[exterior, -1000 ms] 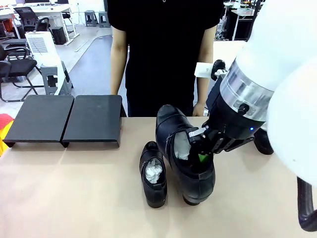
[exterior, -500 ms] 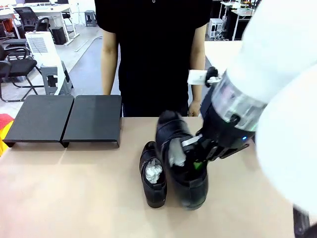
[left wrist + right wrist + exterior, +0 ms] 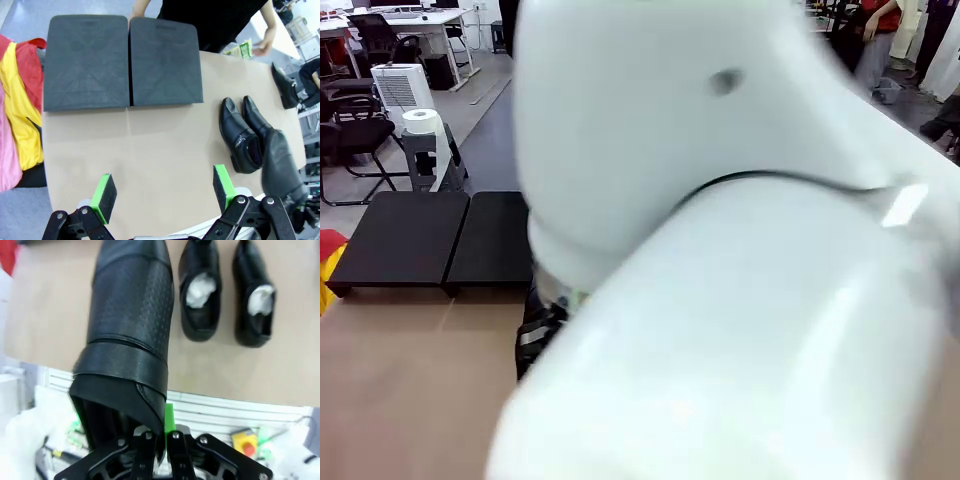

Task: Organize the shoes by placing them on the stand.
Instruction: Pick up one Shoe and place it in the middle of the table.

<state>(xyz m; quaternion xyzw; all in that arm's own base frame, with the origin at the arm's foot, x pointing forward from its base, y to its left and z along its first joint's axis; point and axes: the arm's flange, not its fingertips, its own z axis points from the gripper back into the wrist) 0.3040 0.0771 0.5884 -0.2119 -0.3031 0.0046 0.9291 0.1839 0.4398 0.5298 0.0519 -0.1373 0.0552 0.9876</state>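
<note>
My right gripper is shut on the heel rim of a glossy black shoe, held in the air above the tan table. Below it two more shoes lie side by side with white paper inside. The left wrist view shows that pair, the lifted shoe in front of them, and a third lying shoe near the table's edge. The stand, two flat black pads side by side, sits at the far side with nothing on it. My left gripper hangs open high above the table.
My white right arm blocks most of the front view; the stand shows at its left. A person in black stands behind the table, one hand near a small green packet. Red and yellow cloth lies beside the table.
My right arm has swung the shoe leftward close to the front camera, now covering the person and the shoes there. The other shoes have not moved.
</note>
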